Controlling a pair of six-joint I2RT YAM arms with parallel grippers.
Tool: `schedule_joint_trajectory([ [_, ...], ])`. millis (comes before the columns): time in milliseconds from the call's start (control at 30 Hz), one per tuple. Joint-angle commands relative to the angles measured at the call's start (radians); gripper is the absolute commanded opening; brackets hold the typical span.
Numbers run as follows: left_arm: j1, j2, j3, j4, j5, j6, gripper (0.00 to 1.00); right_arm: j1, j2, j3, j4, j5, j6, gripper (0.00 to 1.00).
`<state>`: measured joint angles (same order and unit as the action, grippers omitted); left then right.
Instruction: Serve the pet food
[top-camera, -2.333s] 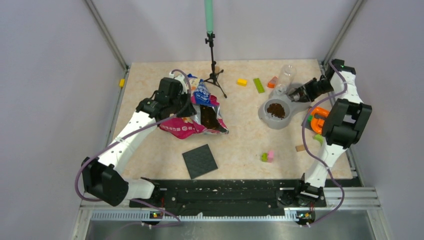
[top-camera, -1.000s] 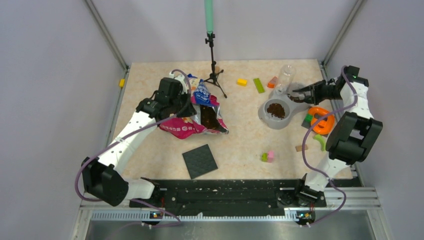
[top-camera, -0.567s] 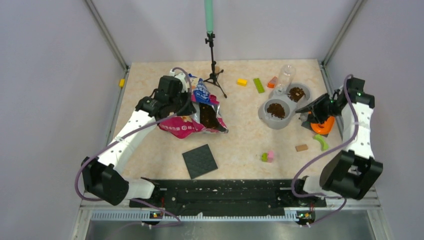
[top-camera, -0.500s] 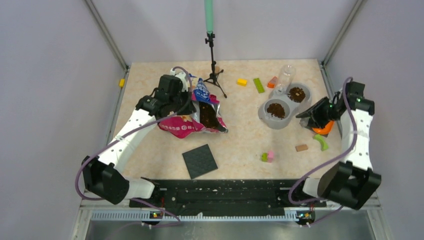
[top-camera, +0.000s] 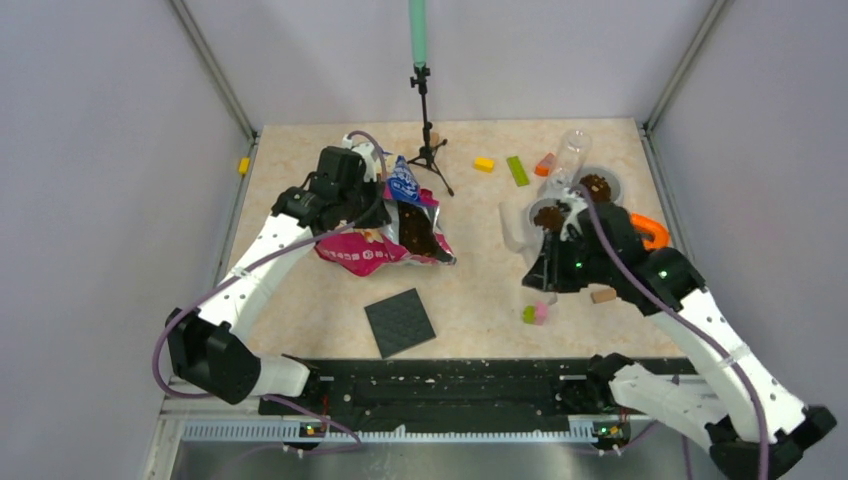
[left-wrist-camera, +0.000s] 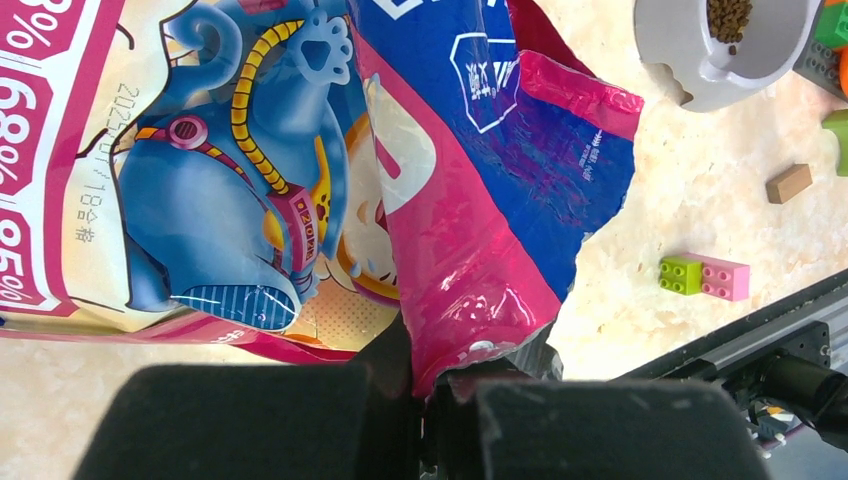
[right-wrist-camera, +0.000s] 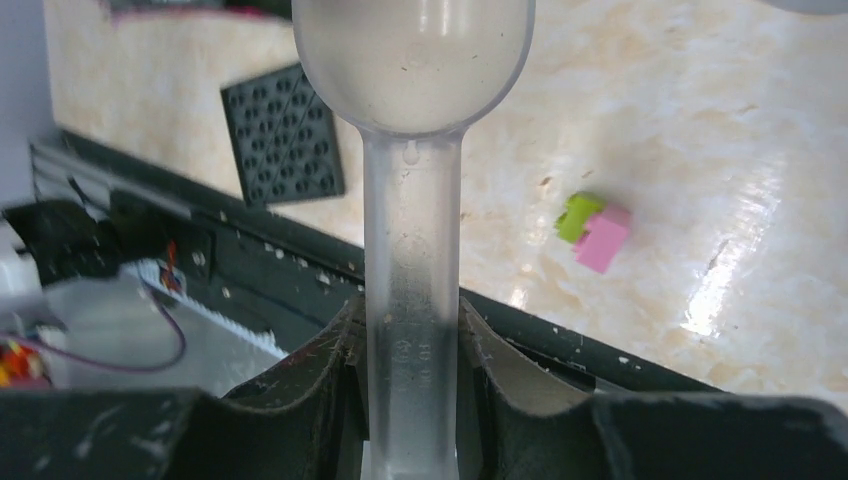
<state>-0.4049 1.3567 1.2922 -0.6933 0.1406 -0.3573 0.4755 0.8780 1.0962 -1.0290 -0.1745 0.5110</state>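
The pink-and-blue cartoon bag lies at the left centre, its mouth showing brown pet food. My left gripper is shut on the bag's torn edge; the left wrist view shows the bag pinched between the jaws of the left gripper. The grey double bowl holds kibble heaps in both cups. My right gripper is shut on the handle of a translucent scoop, just left of the bowl. In the right wrist view the scoop looks empty in the right gripper.
A black studded baseplate lies near the front. A green-and-pink brick pair lies beside my right arm. A tripod, yellow brick, green brick, clear bottle and orange ring stand around the bowl.
My right arm has swung from the bowl's far right side round to its near left, carrying the scoop. Kibble now shows in the bowl's back cup. The left arm has hardly moved.
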Motion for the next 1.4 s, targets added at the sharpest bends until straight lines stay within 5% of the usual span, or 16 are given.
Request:
schedule_joint_trajectory([
  [0,0.03,-0.049,0.047,0.058,-0.081,0.047,0.0,0.306,0.121,0.01,0.115,0.218,0.044,0.0],
  [133,0.04,-0.052,0.029,0.061,-0.089,0.028,0.0,0.43,0.309,0.154,0.024,0.218,-0.071,0.0],
  [500,0.046,-0.065,-0.01,0.072,-0.059,0.032,0.0,0.442,0.493,0.366,0.018,0.036,-0.197,0.0],
  [967,0.046,-0.109,-0.064,0.119,0.076,0.051,0.0,0.437,0.824,0.585,-0.104,0.114,-0.147,0.0],
  [1367,0.047,-0.157,-0.121,0.122,0.127,0.047,0.0,0.411,1.079,0.735,-0.2,-0.006,-0.099,0.0],
])
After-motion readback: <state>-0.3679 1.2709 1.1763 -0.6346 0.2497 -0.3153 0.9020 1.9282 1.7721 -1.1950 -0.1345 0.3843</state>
